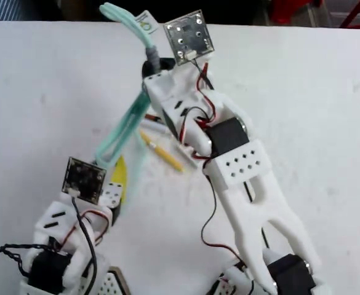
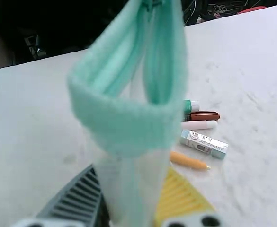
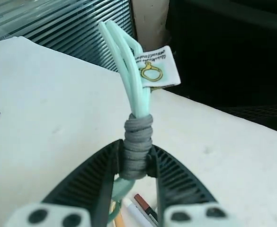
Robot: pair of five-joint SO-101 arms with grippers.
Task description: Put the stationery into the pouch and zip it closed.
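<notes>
Tabletop: white tabletop point(image 1: 315, 110), with a dark room beyond its far edge.
Pouch: we find the teal-edged pouch point(image 1: 125, 126) raised off the surface. It is strung between both arms, from centre-left to top centre of the high frame.
Left end effector: the left end effector point(image 2: 129, 182), at lower left of the high frame, is clamped on the pouch's near end. We judge this anchors it and presents the mouth.
Right end effector: the right end effector point(image 3: 136, 153) is closed tight on the grey tab point(image 3: 137, 135) at the far end, below the label point(image 3: 159, 71). We judge this keeps the pouch taut.
Stationery: the pencil point(image 1: 161, 150), brown marker point(image 2: 204, 116) and small box point(image 2: 204, 143) lie loose on the surface beside the pouch.
Status: we judge loading not yet begun. The mouth appears open between the teal edges.
</notes>
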